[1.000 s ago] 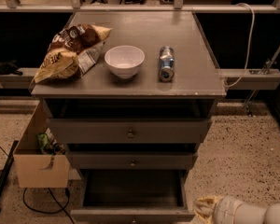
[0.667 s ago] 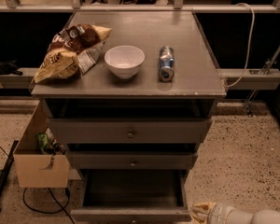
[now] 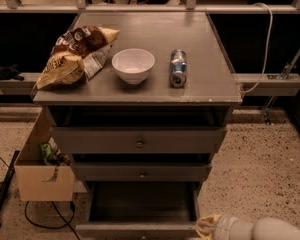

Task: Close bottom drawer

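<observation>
The bottom drawer (image 3: 140,204) is the lowest of three grey drawers in the cabinet. It stands pulled out, its dark box interior showing, and its front panel (image 3: 135,230) lies at the frame's lower edge. The knob is cut off by the frame. My gripper (image 3: 206,227) enters from the bottom right on a white arm (image 3: 260,230). Its yellowish tip sits at the right end of the drawer's front panel, close to or touching it. The middle drawer (image 3: 141,172) and the top drawer (image 3: 139,141) stand slightly out.
On the cabinet top (image 3: 205,79) lie a chip bag (image 3: 75,54), a white bowl (image 3: 133,65) and a can on its side (image 3: 178,68). A cardboard box (image 3: 40,169) stands on the floor at the left, with a black cable (image 3: 37,219). A white cable (image 3: 265,44) hangs at the right.
My gripper and arm have shifted lower and a little left, closer to the right end of the bottom drawer's front. The drawer itself has not visibly moved.
</observation>
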Controlling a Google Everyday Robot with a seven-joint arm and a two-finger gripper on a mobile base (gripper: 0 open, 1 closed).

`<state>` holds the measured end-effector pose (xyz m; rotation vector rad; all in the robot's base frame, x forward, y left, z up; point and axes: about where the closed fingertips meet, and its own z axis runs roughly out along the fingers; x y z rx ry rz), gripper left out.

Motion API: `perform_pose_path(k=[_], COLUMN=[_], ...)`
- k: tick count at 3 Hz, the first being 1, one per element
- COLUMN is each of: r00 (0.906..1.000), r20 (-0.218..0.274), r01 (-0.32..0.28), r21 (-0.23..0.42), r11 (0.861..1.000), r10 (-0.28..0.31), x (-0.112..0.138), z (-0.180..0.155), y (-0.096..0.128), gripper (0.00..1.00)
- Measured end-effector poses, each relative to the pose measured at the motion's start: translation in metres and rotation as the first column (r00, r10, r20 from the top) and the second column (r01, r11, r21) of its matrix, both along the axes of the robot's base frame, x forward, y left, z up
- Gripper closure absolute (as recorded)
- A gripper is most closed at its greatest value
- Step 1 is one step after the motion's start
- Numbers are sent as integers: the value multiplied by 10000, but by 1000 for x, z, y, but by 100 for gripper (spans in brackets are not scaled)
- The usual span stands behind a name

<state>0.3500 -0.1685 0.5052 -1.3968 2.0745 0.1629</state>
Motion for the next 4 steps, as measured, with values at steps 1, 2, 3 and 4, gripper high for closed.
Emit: perform_pose_path(k=[1,2,3,4], r00=[9994,9986,9954,9924], r20=[-304,-25,517,1076], r01=[-173,-534,-824,-722], r21=[-153,-67,428,1127], r11=[9997,9985,9957,9910], r10=[168,534,802,601], x=[15,28,38,49], z=[-37,-65,-82,-94], y=[15,27,32,24], gripper=[100,100,100,100])
